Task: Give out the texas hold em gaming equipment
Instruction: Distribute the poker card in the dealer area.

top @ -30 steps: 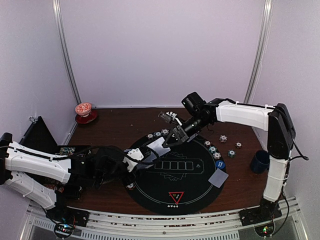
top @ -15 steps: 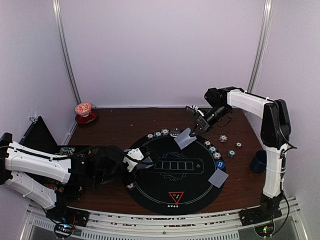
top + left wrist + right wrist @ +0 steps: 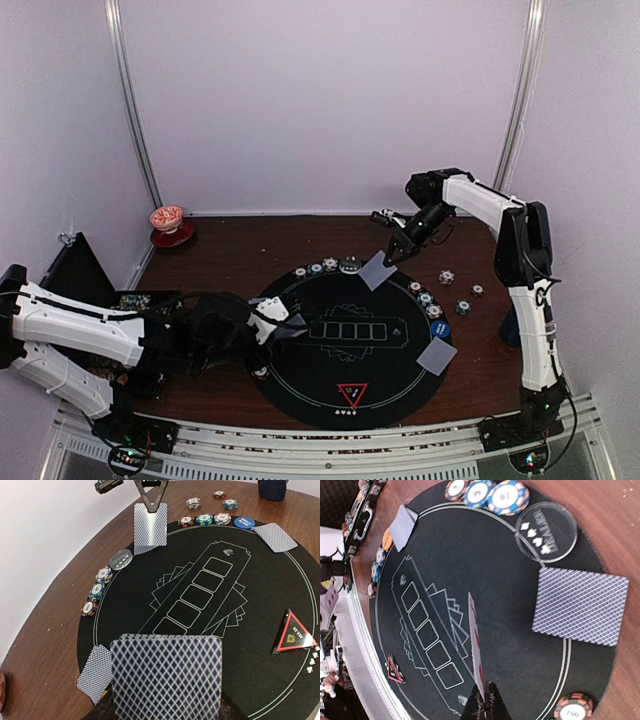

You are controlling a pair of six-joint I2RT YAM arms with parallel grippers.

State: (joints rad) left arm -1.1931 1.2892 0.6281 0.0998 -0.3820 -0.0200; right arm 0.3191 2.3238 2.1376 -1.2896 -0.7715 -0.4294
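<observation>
My right gripper (image 3: 397,248) (image 3: 485,700) is shut on one playing card (image 3: 476,645), held edge-on just above the far edge of the black mat (image 3: 330,360). Under it another card (image 3: 580,605) lies face down beside a clear round button (image 3: 546,530). My left gripper (image 3: 285,328) at the mat's near left is shut on a deck of cards (image 3: 167,675), which hides its fingers. Single cards lie at the mat's left (image 3: 95,672) and right (image 3: 437,354). Striped chips (image 3: 325,266) (image 3: 428,299) line the rim, with a blue button (image 3: 441,327) and a red triangle marker (image 3: 352,393).
Loose chips (image 3: 463,307) lie on the brown table right of the mat. A dark blue mug (image 3: 520,322) stands by the right arm's upright link. A red-and-white cup on its saucer (image 3: 167,222) stands at the back left corner. An orange button (image 3: 386,539) lies by the left card.
My right gripper has carried a card from beside the left gripper's deck across to the mat's far right edge. The left arm has stayed put.
</observation>
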